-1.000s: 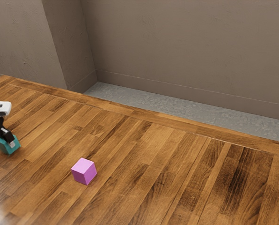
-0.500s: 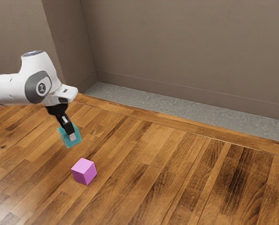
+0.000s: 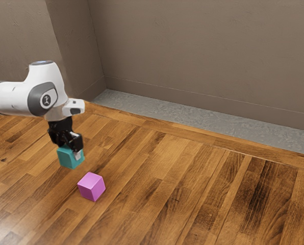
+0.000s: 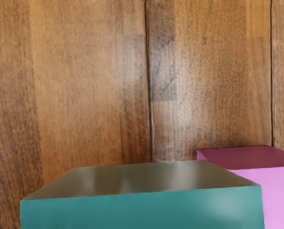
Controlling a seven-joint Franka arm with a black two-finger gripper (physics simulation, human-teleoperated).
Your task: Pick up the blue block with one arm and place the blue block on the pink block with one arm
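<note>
The fingers (image 3: 77, 143) are clamping the blue block (image 3: 69, 159) by opposite flat sides; it is looking light and rigid

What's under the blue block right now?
The blue block hangs in the tool above the wooden table. Bare wood lies below it; the pink block sits off to one side. In the wrist view, the block itself covers the spot directly beneath.

The exterior view looks down from the side, farther off, across the wooden table (image 3: 193, 178) to the walls (image 3: 203, 46); the wrist view faces down, close; both share the blue block (image 4: 142, 200) and pink block (image 4: 270, 181)
</note>
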